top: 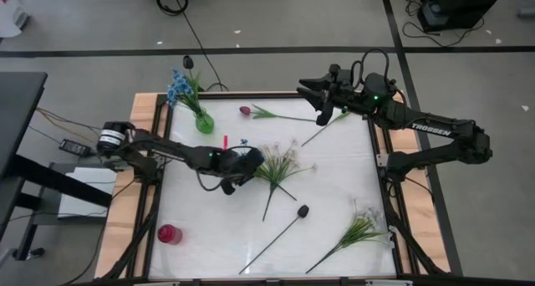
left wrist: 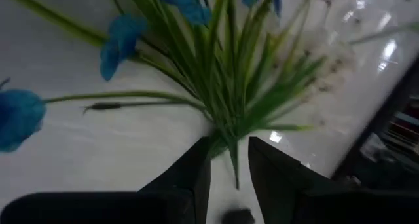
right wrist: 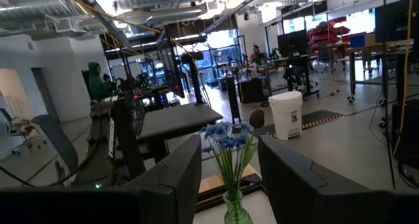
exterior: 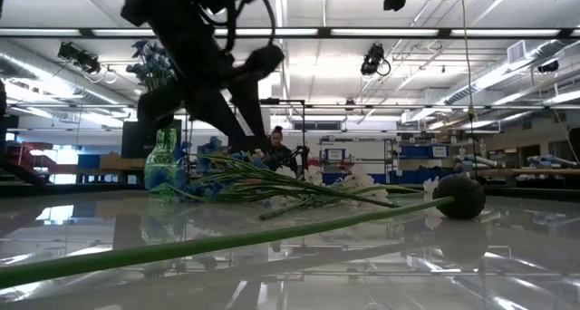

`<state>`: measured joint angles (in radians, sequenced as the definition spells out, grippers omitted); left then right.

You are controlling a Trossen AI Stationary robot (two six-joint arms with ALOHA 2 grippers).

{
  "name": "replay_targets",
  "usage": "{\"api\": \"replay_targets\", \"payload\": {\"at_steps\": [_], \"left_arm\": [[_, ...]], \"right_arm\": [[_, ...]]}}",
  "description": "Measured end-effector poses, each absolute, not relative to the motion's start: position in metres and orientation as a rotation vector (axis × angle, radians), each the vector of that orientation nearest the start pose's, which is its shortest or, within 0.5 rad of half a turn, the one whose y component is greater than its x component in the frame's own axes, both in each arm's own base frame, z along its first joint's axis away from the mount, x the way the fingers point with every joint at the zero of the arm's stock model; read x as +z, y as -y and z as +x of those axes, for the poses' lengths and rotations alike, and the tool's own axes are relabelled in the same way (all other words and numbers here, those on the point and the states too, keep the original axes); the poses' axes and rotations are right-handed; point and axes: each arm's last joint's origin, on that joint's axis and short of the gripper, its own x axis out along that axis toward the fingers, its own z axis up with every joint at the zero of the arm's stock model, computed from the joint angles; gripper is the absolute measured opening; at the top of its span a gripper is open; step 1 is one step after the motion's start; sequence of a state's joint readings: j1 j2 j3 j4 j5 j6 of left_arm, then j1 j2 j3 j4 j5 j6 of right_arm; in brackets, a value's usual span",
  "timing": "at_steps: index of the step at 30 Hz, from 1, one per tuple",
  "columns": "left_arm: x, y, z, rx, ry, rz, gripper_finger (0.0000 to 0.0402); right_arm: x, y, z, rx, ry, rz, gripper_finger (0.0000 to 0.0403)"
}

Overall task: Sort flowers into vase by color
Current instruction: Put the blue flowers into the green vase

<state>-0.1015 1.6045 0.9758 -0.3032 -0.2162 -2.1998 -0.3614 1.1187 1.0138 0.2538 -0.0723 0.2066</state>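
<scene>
A leafy sprig point(top: 274, 171) with blue clusters and pale white blossoms lies at the table's middle. My left gripper point(top: 251, 162) is low at its left side; in the left wrist view it point(left wrist: 229, 145) is open, with one finger on each side of the thin stem point(left wrist: 233, 164), touching nothing that I can see. A green glass vase point(top: 204, 121) at the far left holds blue flowers point(top: 179, 85). My right gripper point(top: 311, 92) is open, raised over the far edge, facing that vase point(right wrist: 230, 209). A small red vase point(top: 170, 233) stands near left.
A dark pink tulip bud point(top: 245, 111) lies near the far edge, its stem running right. A blackish bud point(top: 303, 211) on a long stem point(exterior: 227, 240) lies near the middle front. A white-blossomed sprig point(top: 359, 229) lies near right. A small red marker point(top: 225, 142) is fixed on the left arm.
</scene>
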Motion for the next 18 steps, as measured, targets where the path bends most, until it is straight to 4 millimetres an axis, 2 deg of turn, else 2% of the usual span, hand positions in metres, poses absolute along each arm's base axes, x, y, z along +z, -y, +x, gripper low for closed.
{"api": "replay_targets", "payload": {"at_steps": [6,10,14,18], "left_arm": [[0.180,0.026,0.354,0.944,-0.376,-1.921,0.0107],[0.168,0.029,0.368,0.923,-0.409,-1.950,0.0107],[0.170,0.030,0.375,0.923,-0.440,-1.964,0.0108],[0.170,0.028,0.372,1.002,-0.476,-1.932,0.0108]], "right_arm": [[0.389,0.086,0.235,-0.272,0.177,0.172,0.0160],[0.390,0.086,0.235,-0.272,0.179,0.172,0.0160],[0.390,0.086,0.235,-0.272,0.180,0.171,0.0160],[0.390,0.086,0.235,-0.272,0.181,0.172,0.0160]]}}
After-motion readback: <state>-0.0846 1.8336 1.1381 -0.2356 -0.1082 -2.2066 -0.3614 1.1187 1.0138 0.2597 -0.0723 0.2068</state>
